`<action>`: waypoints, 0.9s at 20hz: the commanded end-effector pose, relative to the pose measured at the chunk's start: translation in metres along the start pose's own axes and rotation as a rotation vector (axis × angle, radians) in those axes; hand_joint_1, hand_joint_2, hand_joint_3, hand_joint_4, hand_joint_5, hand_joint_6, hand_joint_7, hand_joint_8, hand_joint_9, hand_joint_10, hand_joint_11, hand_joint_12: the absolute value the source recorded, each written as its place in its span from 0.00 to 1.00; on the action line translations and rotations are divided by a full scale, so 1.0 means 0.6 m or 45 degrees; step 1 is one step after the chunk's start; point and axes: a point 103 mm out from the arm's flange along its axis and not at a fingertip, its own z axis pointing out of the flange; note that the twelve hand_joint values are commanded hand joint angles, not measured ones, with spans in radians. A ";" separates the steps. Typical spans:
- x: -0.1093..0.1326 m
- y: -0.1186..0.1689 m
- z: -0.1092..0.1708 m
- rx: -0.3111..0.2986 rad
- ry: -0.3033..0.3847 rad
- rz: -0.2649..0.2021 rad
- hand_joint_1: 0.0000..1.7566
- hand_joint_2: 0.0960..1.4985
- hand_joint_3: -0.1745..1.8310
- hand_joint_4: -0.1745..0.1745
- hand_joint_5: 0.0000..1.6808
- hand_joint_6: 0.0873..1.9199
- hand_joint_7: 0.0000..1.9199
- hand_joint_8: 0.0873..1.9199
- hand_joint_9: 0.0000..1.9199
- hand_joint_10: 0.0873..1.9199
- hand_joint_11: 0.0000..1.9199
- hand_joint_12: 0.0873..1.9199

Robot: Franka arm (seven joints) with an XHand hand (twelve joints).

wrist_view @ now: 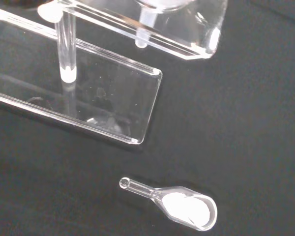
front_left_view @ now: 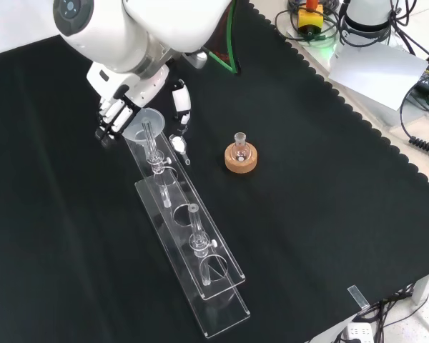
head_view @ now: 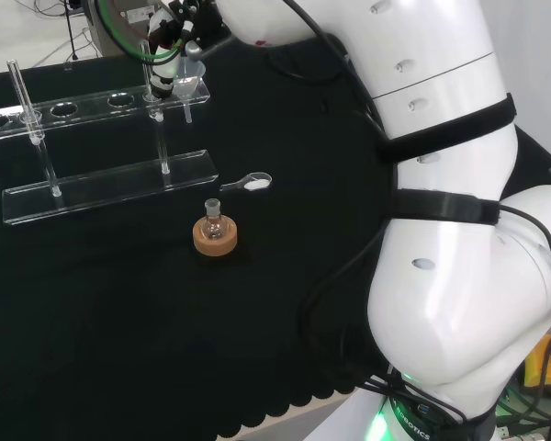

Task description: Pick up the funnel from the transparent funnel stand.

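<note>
The clear funnel (front_left_view: 144,118) sits in the end hole of the transparent funnel stand (front_left_view: 213,300), at the end nearest the arm. In the head view the funnel (head_view: 190,71) is at the right end of the stand's upper shelf (head_view: 92,106). My hand (front_left_view: 114,113) hangs over that end, fingers (front_left_view: 109,123) on one side of the funnel's rim and thumb (front_left_view: 180,106) on the other. The fingers look relaxed and are not closed on the funnel. The head view has the hand (head_view: 170,41) just above the funnel. In the wrist view the funnel's stem (wrist_view: 143,30) pokes below the shelf, over the base plate (wrist_view: 113,98).
A clear scoop with white powder (front_left_view: 180,147) (head_view: 250,183) (wrist_view: 187,208) lies on the cloth beside the stand's end. A small flask on a cork ring (front_left_view: 240,154) (head_view: 215,231) stands a little farther out. Two upright posts (front_left_view: 194,227) carry the stand's shelf.
</note>
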 end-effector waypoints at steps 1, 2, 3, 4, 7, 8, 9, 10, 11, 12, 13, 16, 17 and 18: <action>-0.007 0.000 0.011 0.017 -0.008 0.000 0.36 0.36 0.37 0.57 0.06 0.00 0.00 0.18 0.08 0.44 0.23 0.74; -0.014 -0.002 0.013 0.017 -0.009 0.002 0.36 0.36 0.37 0.58 0.06 0.00 0.00 0.18 0.08 0.44 0.23 0.74; -0.020 -0.004 0.015 0.013 -0.009 0.002 0.36 0.36 0.37 0.58 0.06 0.00 0.00 0.18 0.09 0.44 0.23 0.74; -0.027 -0.006 0.018 0.010 -0.009 0.003 0.36 0.36 0.37 0.58 0.06 0.00 0.00 0.19 0.09 0.44 0.23 0.74; -0.052 -0.015 0.028 0.002 -0.006 0.006 0.37 0.36 0.37 0.58 0.07 0.00 0.00 0.19 0.09 0.44 0.23 0.74; -0.060 -0.018 0.031 -0.001 -0.007 0.006 0.37 0.36 0.37 0.58 0.07 0.00 0.00 0.19 0.09 0.44 0.23 0.74; -0.067 -0.020 0.034 0.000 -0.006 0.007 0.37 0.36 0.37 0.58 0.07 0.00 0.00 0.19 0.09 0.44 0.23 0.74; -0.075 -0.022 0.037 0.002 -0.008 0.009 0.37 0.36 0.37 0.58 0.07 0.00 0.00 0.19 0.09 0.44 0.23 0.73; -0.082 -0.025 0.041 0.003 -0.008 0.009 0.37 0.36 0.37 0.58 0.07 0.00 0.00 0.19 0.09 0.44 0.23 0.73; -0.088 -0.026 0.044 0.006 -0.009 0.009 0.37 0.36 0.37 0.58 0.07 0.00 0.00 0.19 0.09 0.44 0.24 0.73; -0.094 -0.028 0.048 0.009 -0.008 0.007 0.37 0.36 0.37 0.58 0.07 0.00 0.00 0.19 0.09 0.44 0.24 0.73; -0.102 -0.030 0.054 0.011 -0.010 0.005 0.37 0.36 0.37 0.58 0.07 0.00 0.00 0.20 0.09 0.43 0.24 0.73; -0.052 -0.017 0.029 0.011 -0.025 0.009 0.37 0.36 0.37 0.58 0.07 0.00 0.00 0.20 0.09 0.43 0.24 0.73; -0.036 -0.014 0.022 0.009 -0.028 0.007 0.37 0.36 0.37 0.58 0.07 0.00 0.00 0.20 0.09 0.43 0.24 0.73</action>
